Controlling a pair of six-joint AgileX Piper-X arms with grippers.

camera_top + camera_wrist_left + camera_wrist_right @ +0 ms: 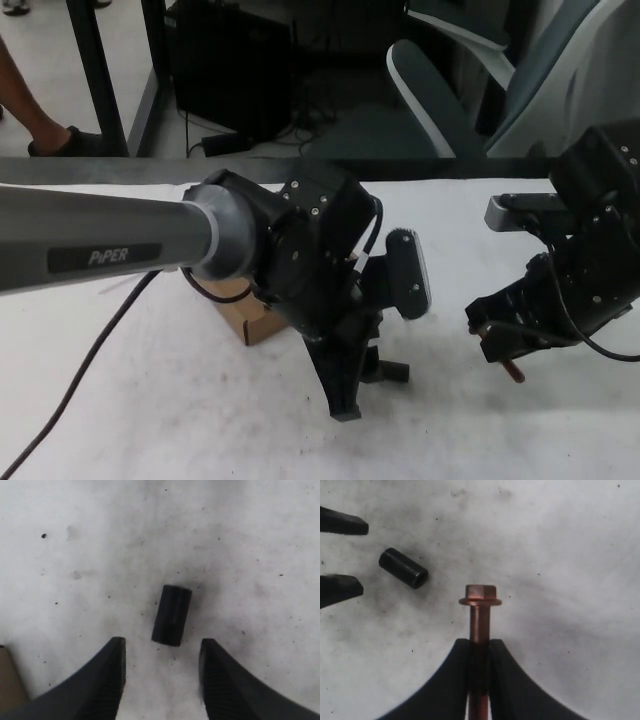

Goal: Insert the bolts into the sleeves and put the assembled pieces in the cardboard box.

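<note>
- The short black cylindrical metal sleeve (172,615) lies on its side on the white, scuffed bench top (150,420). Its long axis is flat to the surface, and one open end is turned towards the right arm's side.
- The copper-coloured bolt (480,605) with a flanged hex head lies in line with the right fingers. Its head sticks out past their tips and slants up away from the bench, well apart from the sleeve.
- The left gripper (162,645) hangs just over the sleeve. Its black ribbed fingers (100,680) are spread wide, one on either side of the sleeve's near end, and touch nothing.
- The right gripper (480,645) has its fingers (445,680) pinched tight on the bolt's shank.
- The brown cardboard box (245,315) sits on the bench behind the left arm's wrist, largely hidden. I cannot tell what is inside it.
</note>
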